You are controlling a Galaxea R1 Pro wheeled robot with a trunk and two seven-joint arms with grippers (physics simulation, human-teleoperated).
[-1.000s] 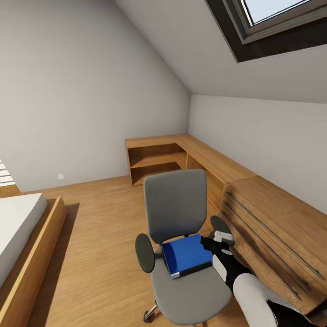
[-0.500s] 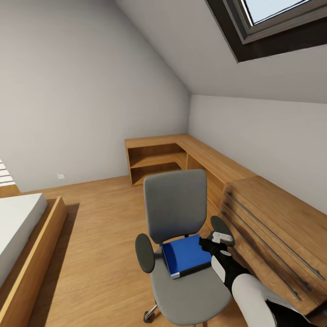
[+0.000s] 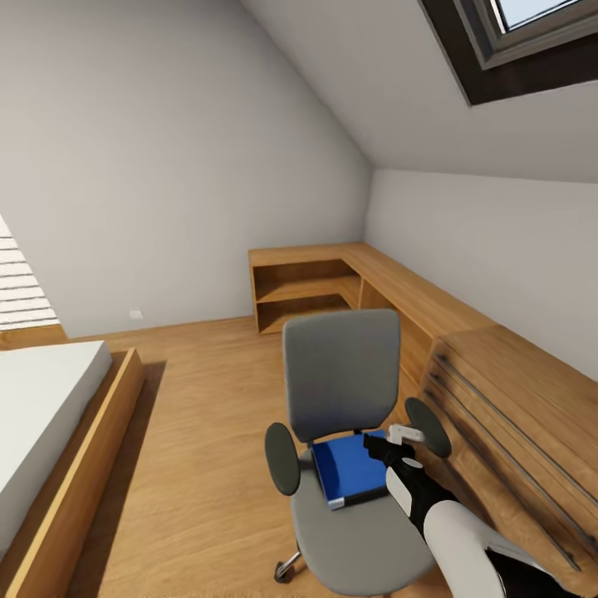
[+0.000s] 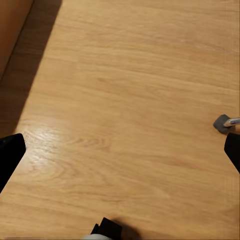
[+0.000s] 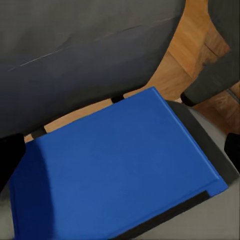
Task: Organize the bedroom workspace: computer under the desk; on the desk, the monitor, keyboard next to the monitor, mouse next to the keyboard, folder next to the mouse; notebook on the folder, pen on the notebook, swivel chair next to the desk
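Lying on one swivel chair (image 3: pixel 357 515): one folder (image 3: pixel 350 467).

The right arm reaches forward and low from the lower right of the head view, white forearm leading into a black wrist, and the right gripper (image 3: pixel 375 442) has its 2 dark fingers (image 5: pixel 10 155) spread wide apart, clasping nothing.

head camera panned left, swivel chair (image 3: pixel 342 390) and folder (image 3: pixel 353 468) shifted right in view
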